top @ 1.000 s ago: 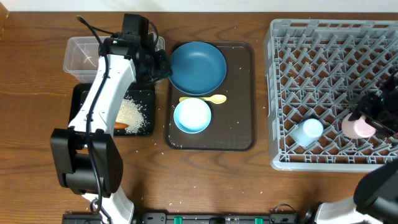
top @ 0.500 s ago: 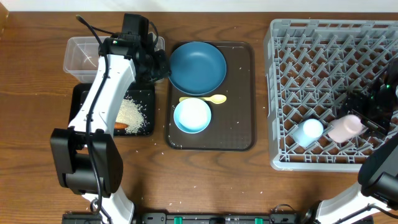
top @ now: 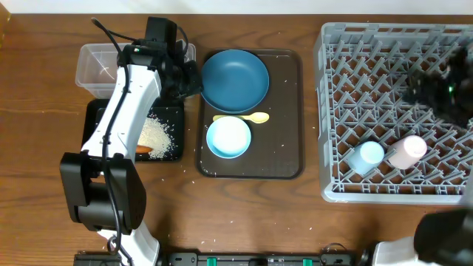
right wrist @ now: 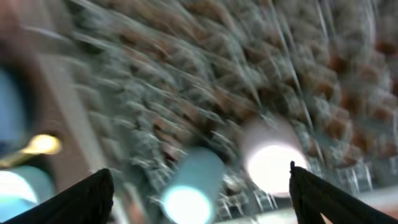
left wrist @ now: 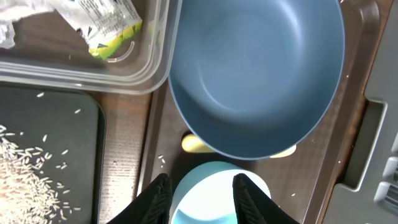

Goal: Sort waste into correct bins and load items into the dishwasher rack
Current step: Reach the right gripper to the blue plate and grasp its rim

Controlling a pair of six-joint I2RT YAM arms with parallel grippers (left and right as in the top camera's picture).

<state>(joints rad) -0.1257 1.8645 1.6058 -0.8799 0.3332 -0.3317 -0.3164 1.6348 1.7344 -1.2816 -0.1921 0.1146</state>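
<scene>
Wood table [top: 281, 214]; the brown serving tray [top: 287, 111] holds the dark blue plate [top: 235, 80], which is round, smooth and rigid. It is probably light plastic and slick, so pinch its raised left rim. The left gripper [left wrist: 201, 185] is spread and empty near that rim; the right gripper [right wrist: 199, 180] is blurred, fingers wide apart, over the dishwasher rack [top: 323, 111].

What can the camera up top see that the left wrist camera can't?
Only overhead: the pink cup and light blue cup lying in the grey rack, and the carrot on the black tray. Only the left wrist: the yellow-green wrapper inside the clear tub, which the arm covers from above. Both: the dark blue plate, light blue bowl, yellow spoon and rice.
</scene>
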